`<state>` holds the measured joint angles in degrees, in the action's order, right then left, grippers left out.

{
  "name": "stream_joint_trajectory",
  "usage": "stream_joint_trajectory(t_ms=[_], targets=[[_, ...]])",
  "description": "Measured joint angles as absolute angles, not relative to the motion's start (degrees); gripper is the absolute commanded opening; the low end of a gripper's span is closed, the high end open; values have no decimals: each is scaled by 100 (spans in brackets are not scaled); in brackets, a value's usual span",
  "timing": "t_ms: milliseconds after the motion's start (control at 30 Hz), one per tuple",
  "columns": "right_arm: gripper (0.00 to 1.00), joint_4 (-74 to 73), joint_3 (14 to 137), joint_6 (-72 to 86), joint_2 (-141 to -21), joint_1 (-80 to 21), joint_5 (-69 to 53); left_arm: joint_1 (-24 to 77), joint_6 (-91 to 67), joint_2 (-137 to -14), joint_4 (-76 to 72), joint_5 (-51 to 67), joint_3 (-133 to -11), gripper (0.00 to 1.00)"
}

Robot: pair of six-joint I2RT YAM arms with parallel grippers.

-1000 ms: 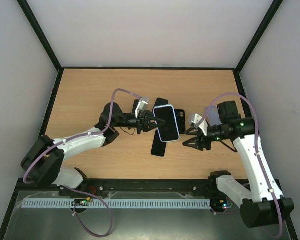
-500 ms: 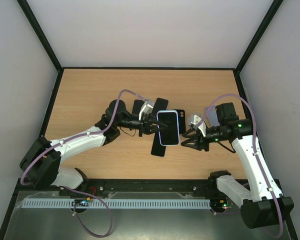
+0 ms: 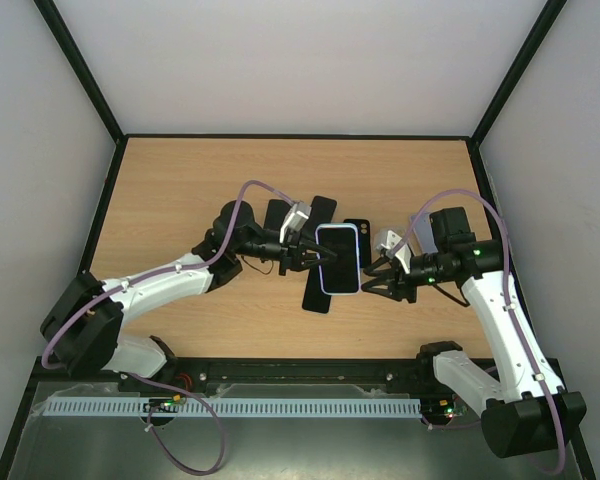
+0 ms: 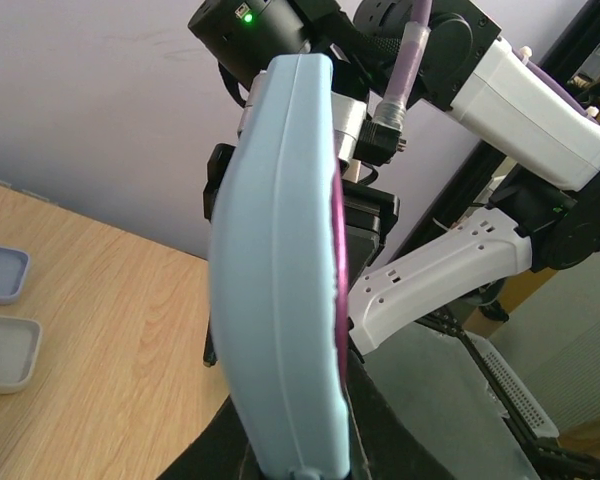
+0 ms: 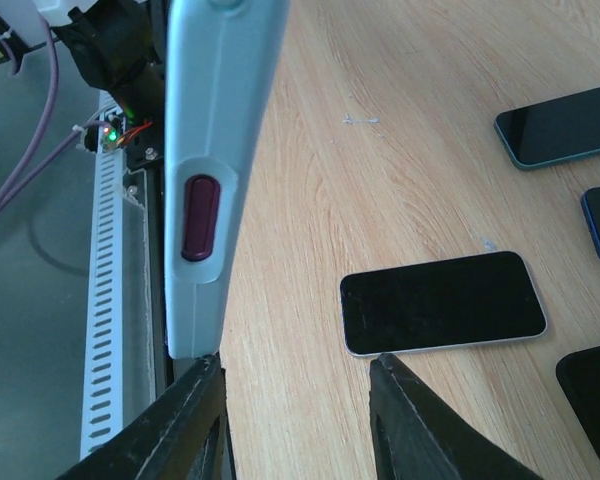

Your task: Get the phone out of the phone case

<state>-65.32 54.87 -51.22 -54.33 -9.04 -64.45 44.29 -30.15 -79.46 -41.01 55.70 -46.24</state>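
Light wood table (image 3: 180, 180), black frame (image 3: 300, 135); plain white walls (image 3: 300, 60) on three sides.

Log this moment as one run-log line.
left tool: shut on cased phone, held above table | right tool: open, at its opposite edge | extraction: not yet done

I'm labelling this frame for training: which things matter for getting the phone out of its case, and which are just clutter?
Job: cased phone, gripped by the left gripper; right gripper, open beside it.
Clutter: black phone below it; slanted phone behind; dark phone left of that; small phone near the right gripper.
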Motion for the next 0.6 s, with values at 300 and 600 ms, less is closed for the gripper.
stream_joint_trajectory(t_ms=[300,600], targets=[[40,-6899,5489,-5645,-5452,-937,-6532,4442,-3004,-7985,-4099,5561,-4762,3],[44,-6960,5489,-5714,-5450,-947,-6617,4445,-3013,-7996,-4123,5544,-4786,3]])
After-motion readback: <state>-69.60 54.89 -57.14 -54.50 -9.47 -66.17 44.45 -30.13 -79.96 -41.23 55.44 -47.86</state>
